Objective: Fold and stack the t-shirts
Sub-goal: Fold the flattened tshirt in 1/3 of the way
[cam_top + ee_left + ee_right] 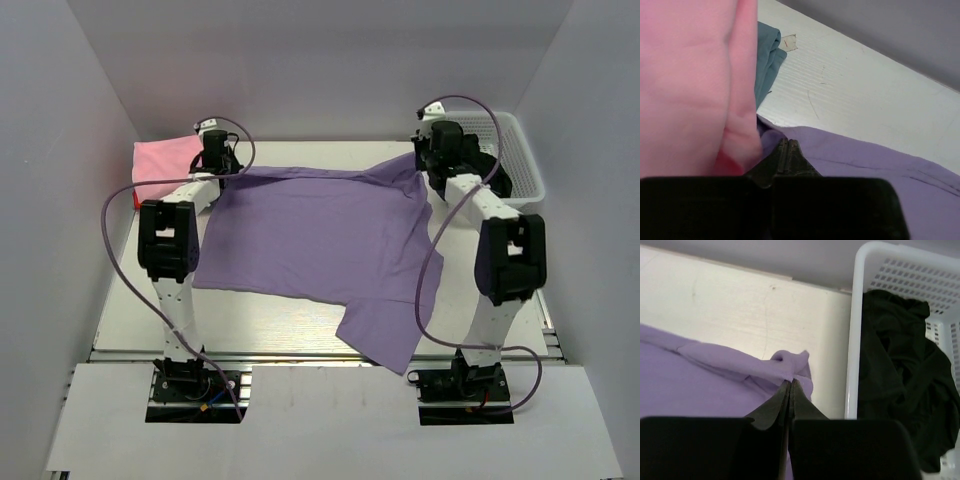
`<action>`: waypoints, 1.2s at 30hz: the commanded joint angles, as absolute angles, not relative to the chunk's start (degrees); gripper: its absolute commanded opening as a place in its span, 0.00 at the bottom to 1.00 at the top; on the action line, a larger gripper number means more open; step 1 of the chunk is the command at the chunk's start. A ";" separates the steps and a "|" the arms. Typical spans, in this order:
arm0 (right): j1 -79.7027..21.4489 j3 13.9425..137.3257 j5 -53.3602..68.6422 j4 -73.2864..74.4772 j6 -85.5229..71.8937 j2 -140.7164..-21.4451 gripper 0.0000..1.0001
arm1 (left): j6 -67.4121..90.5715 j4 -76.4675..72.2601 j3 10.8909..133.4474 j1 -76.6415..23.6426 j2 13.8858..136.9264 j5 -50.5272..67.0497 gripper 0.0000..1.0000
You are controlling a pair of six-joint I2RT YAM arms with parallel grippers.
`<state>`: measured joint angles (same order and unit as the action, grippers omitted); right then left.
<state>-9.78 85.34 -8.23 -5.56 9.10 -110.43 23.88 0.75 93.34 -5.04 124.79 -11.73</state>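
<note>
Found spreading the lavender t-shirt (320,235) open across the table (130,300), 1 corner trailing over the near edge. Clenched on its far-left corner with the left gripper (786,143), beside the pink folded shirt (165,158); on its far-right corner with the right gripper (790,383), beside the basket (852,340). Next, probably: pull taut, lower flat, release before folding.

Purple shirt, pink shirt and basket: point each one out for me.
purple shirt (310,235): top view, middle of its spread body.
pink shirt (165,158): top view, upper face of the folded cloth.
basket (855,340): right wrist view, white near rim.
</note>
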 commanded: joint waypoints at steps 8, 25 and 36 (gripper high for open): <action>-9.76 71.39 -5.37 -0.09 2.56 -92.66 0.00 | 23.29 4.82 83.06 -4.75 108.21 -15.29 0.00; -9.93 54.76 3.60 15.73 -9.05 -70.77 0.00 | 22.76 13.80 74.89 -4.75 98.54 -17.75 0.00; -9.58 42.81 -5.08 20.38 -17.31 -69.78 0.22 | 27.58 24.33 69.79 -4.75 99.57 -22.05 0.12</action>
